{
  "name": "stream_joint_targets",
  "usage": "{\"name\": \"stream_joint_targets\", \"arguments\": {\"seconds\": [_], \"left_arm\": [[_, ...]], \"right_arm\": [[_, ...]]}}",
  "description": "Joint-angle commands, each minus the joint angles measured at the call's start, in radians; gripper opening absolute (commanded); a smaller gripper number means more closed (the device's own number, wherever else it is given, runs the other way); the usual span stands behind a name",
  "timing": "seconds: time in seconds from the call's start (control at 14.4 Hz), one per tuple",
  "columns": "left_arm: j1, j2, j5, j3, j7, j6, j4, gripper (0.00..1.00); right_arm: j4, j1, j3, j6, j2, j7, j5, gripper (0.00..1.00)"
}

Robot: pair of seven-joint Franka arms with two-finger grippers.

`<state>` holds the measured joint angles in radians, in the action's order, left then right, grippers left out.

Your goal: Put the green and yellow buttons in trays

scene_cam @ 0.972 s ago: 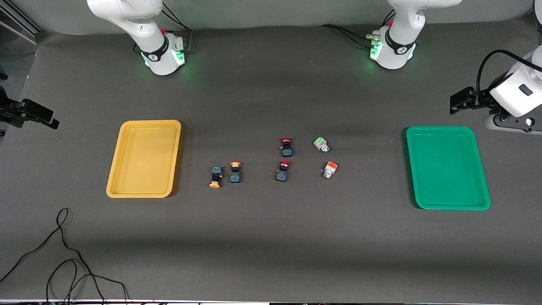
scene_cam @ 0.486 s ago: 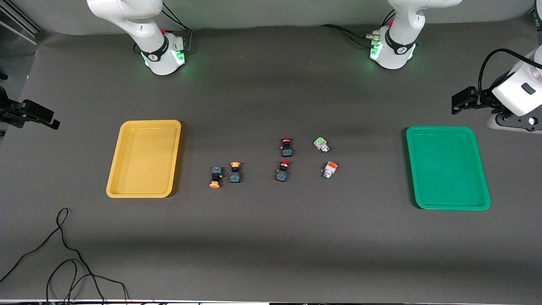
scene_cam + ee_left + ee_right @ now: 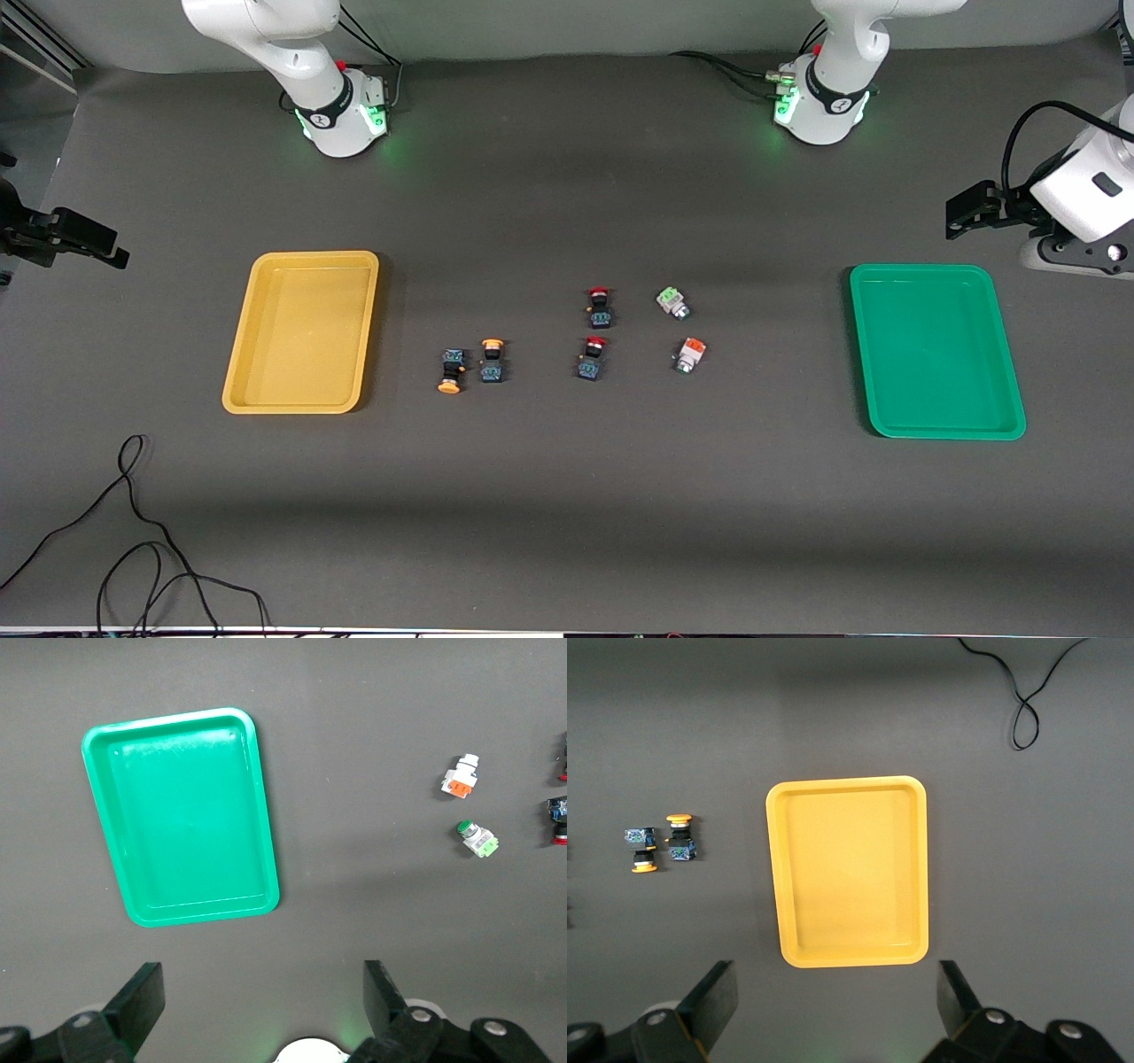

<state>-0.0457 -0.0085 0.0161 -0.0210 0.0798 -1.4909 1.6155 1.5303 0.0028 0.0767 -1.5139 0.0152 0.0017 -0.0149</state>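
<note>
Two yellow-capped buttons (image 3: 451,370) (image 3: 493,359) lie near the empty yellow tray (image 3: 301,332). A pale-green-capped button (image 3: 673,303) and an orange-red-capped button (image 3: 689,354), both silvery-white, lie toward the empty green tray (image 3: 935,351). My left gripper (image 3: 959,215) is open and up in the air beside the green tray (image 3: 182,815), its fingers (image 3: 142,1001) spread wide. My right gripper (image 3: 104,252) is open and up in the air beside the yellow tray (image 3: 849,870), its fingers (image 3: 718,997) wide apart. The right wrist view shows both yellow-capped buttons (image 3: 640,850).
Two red-capped buttons (image 3: 600,307) (image 3: 593,357) with black-blue bodies lie between the yellow-capped pair and the silvery-white pair. A black cable (image 3: 133,532) loops on the table near the front camera at the right arm's end.
Both grippers have shifted only slightly. The buttons and trays have not moved.
</note>
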Motion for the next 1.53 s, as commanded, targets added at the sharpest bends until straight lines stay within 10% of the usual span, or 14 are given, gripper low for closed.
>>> {"name": "stream_joint_targets", "arguments": {"seconds": [0.0,0.76,1.46], "left_arm": [[-0.014,0.004,0.011,0.01,0.012,-0.003,-0.012,1.0],[-0.016,0.005,0.011,0.009,0.012,-0.008,-0.012,1.0],[-0.141,-0.001,-0.008,-0.02,-0.298,-0.031,0.099,1.0]], "right_arm": [[-0.013,0.02,0.008,0.014,0.009,-0.008,-0.02,1.0],[0.042,0.23,0.006,-0.017,0.012,0.285,-0.026,1.0],[0.533,0.43,0.008,-0.638,0.057,0.449,-0.017,1.0]]}}
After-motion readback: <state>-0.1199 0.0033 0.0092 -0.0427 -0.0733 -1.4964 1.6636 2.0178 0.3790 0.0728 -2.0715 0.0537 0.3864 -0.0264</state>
